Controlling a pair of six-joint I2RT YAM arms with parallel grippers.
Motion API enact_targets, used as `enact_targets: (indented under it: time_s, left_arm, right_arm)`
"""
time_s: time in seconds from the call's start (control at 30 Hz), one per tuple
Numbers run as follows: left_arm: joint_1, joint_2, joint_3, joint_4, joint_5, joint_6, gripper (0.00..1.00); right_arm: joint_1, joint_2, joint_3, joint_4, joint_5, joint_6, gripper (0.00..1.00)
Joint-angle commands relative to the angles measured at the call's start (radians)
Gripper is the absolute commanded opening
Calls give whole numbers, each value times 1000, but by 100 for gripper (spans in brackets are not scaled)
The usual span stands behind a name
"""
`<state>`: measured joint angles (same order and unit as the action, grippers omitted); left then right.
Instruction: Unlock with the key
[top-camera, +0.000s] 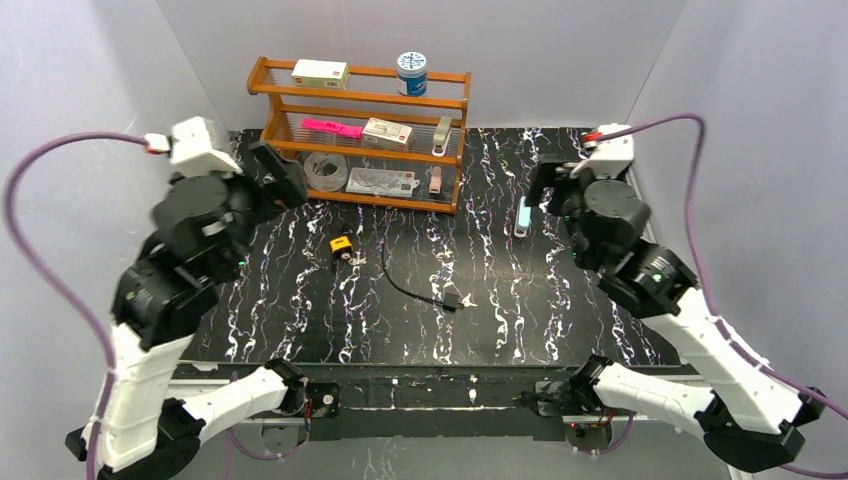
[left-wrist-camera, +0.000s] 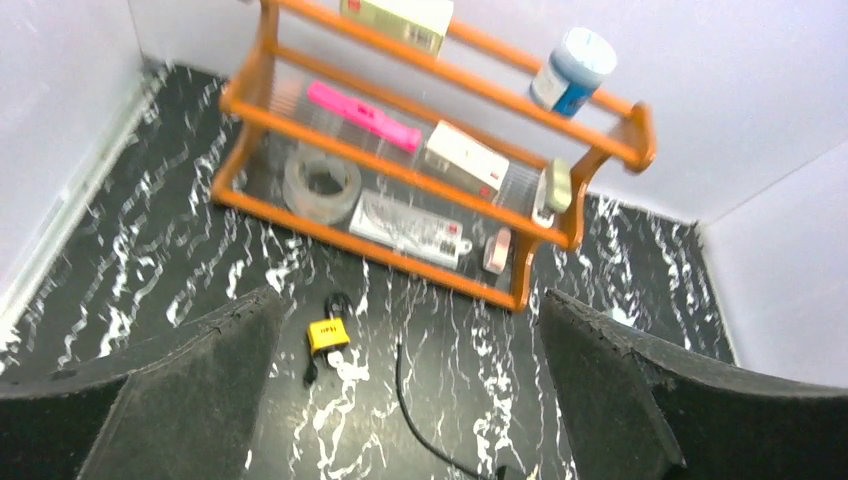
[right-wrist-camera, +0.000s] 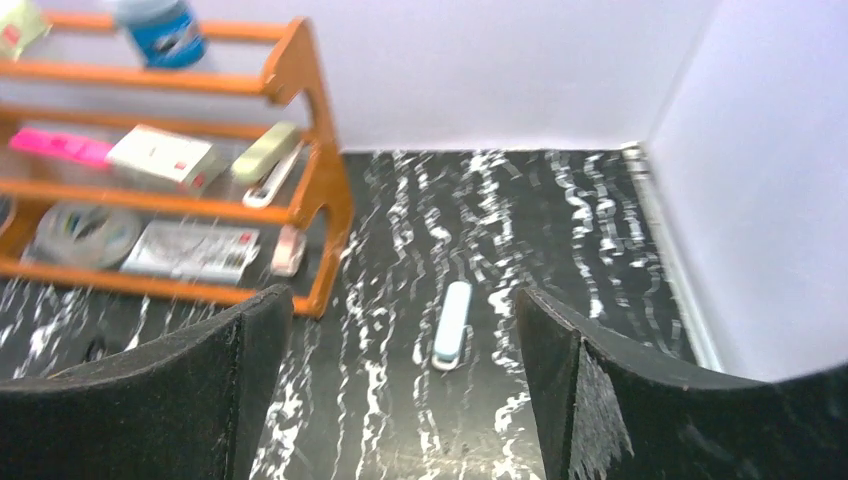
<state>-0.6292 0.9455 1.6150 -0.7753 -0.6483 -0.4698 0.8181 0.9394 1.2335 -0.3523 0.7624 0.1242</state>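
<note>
A small yellow padlock (top-camera: 342, 246) lies on the black marbled table in front of the orange rack, its dark shackle pointing toward the rack. In the left wrist view the padlock (left-wrist-camera: 327, 334) has a silvery bit and a small dark piece (left-wrist-camera: 309, 372) against its near side. This may be the key, and I cannot tell if it is inserted. My left gripper (top-camera: 285, 178) hangs high at the back left, open and empty, well above the padlock (left-wrist-camera: 408, 300). My right gripper (top-camera: 548, 192) is raised at the back right, open and empty (right-wrist-camera: 402, 295).
An orange wooden rack (top-camera: 455, 150) at the back holds boxes, a pink item, a tape roll and a blue-lidded jar (top-camera: 411, 73). A black cable (top-camera: 410, 287) curves across mid table. A pale blue and white oblong object (top-camera: 523, 216) lies below the right gripper. Grey walls enclose the table.
</note>
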Motion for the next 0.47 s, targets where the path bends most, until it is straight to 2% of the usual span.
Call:
enact_targets:
  time_s: [0.0,0.13,0.27,0.43]
  left_arm:
    - [5,2,180,-152,-65,148,98]
    - [3,5,260,-228,-137,146,98]
    - [3,-3,285,-267,-169,140,98]
    - [3,2,269,-295,-184,104,98]
  right_arm:
    - [-4,-46,123,-89,288,-31,93]
    - [-4,-117,129,-15,374,-104,99]
    - [-4,-172,124,75,390,-192,99]
    - [-4,-171,131,96,403,-217,99]
